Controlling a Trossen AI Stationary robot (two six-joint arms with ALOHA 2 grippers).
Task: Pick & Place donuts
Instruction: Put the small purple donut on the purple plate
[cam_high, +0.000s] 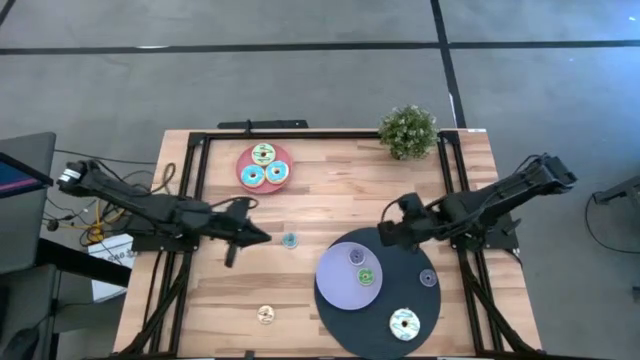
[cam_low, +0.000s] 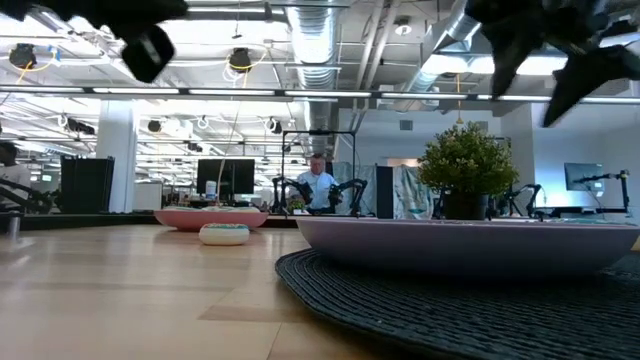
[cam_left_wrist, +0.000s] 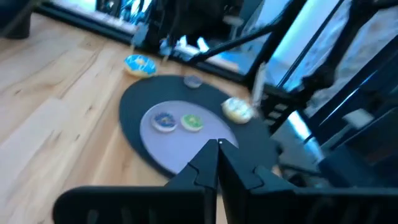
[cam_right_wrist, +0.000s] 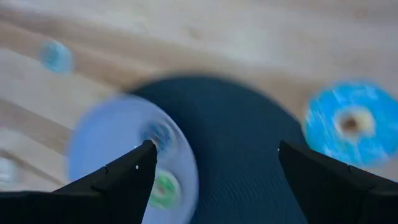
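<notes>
The lavender plate (cam_high: 345, 285) was taken as the reference point; it lay on the dark round mat (cam_high: 440, 310), overlapping the mat's edge on the side toward the table's middle. Two small donuts were found on this plate: a purple donut (cam_high: 357, 257) and, just beside it, a green donut (cam_high: 366, 277). Off the plate but on the mat, a small bluish donut (cam_high: 428, 279) and a larger white-iced donut (cam_high: 404, 323) were noted. On bare table, a teal donut (cam_high: 290, 240) lay near the plate on the left arm's side, and a tan donut (cam_high: 265, 315) lay well apart from it toward the near edge, and a large blue donut lay just past the mat's far edge. Three larger donuts (cam_high: 263, 168) were seen on the pink plate (cam_high: 243, 158), well apart from the lavender plate toward the far edge.

The right gripper (cam_high: 386, 232) was held above the far edge of the mat, fingers spread wide, nothing between them. The left gripper (cam_high: 262, 236) was found fully closed and empty, high above the table.

The task was judged partly done: if the lavender plate was the destination, two pieces were placed and eight remained. Which piece was next could not be determined.
</notes>
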